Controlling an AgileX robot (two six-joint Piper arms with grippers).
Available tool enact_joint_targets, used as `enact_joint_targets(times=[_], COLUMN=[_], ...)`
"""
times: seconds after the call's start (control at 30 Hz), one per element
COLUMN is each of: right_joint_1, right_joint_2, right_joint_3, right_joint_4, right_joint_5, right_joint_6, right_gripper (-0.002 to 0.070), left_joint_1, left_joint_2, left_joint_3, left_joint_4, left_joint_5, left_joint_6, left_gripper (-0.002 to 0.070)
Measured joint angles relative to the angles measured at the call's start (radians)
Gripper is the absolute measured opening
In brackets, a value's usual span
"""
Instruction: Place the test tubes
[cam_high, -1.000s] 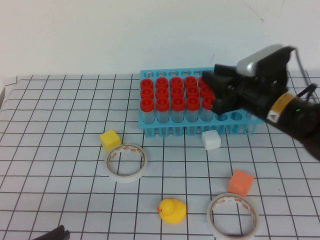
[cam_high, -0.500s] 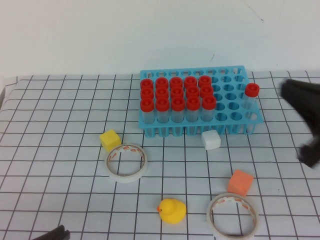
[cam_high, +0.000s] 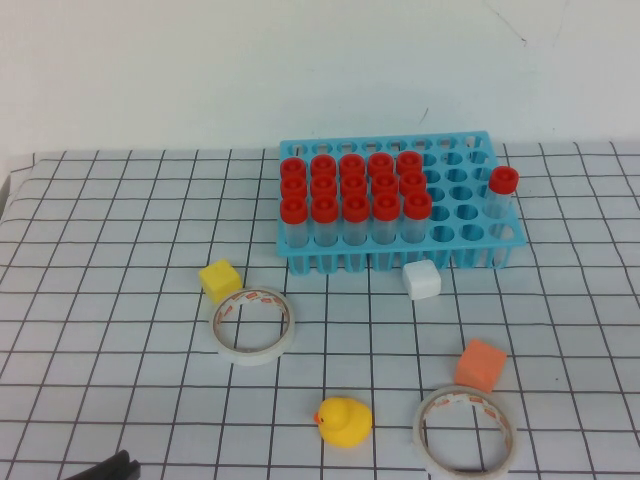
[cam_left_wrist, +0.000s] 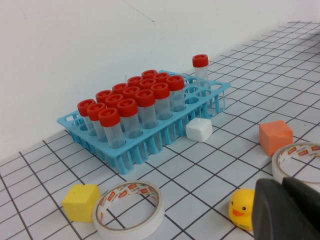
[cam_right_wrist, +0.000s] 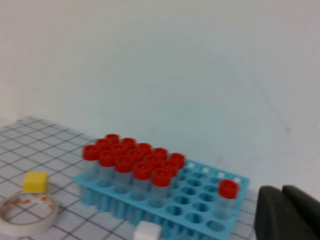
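A blue tube rack (cam_high: 455, 160) stands at the back of the gridded table. Several red-capped test tubes (cam_high: 352, 195) fill its left part in three rows. One more red-capped tube (cam_high: 502, 195) stands alone at the rack's right end, also seen in the left wrist view (cam_left_wrist: 200, 67) and the right wrist view (cam_right_wrist: 227, 197). My right gripper (cam_right_wrist: 281, 192) is shut and empty, off to the right of the rack and outside the high view. My left gripper (cam_left_wrist: 282, 187) is shut and empty, low at the front left (cam_high: 105, 468), near the duck.
In front of the rack lie a white cube (cam_high: 422, 280), a yellow cube (cam_high: 220, 280) and a tape roll (cam_high: 253, 323). Nearer the front are an orange cube (cam_high: 481, 364), a yellow duck (cam_high: 345, 421) and a second tape roll (cam_high: 466, 430).
My right arm has drawn back from the rack and left the high view. A single tube now stands at the rack's right end, and the right gripper has shut. The left arm has not moved.
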Motion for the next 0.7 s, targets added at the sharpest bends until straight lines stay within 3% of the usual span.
enact_joint_targets(times=[0.3, 0.37, 0.43, 0.63, 0.7], right_joint_1=[0.0, 0.0, 0.0, 0.0, -0.008], right_joint_2=[-0.224, -0.249, -0.266, -0.319, -0.33], right_joint_3=[0.062, 0.089, 0.122, 0.228, 0.264], right_joint_4=[-0.018, 0.063, 0.235, 1.003, 1.09], right_joint_5=[0.137, 0.137, 0.137, 0.141, 0.124], right_joint_6=[0.0, -0.045, -0.202, -0.998, -1.071], right_gripper=[0.0001, 0.0001, 0.0001, 0.0, 0.0], left_joint_1=[0.0, 0.0, 0.0, 0.0, 0.0], left_joint_2=[0.0, 0.0, 0.0, 0.0, 0.0], left_joint_3=[0.0, 0.0, 0.0, 0.0, 0.0], left_joint_4=[0.0, 0.0, 0.0, 0.0, 0.0], left_joint_5=[0.0, 0.0, 0.0, -0.001, -0.002], left_joint_6=[0.0, 0.0, 0.001, 0.001, 0.001], left_gripper=[-0.0001, -0.0001, -0.0001, -0.0001, -0.0001])
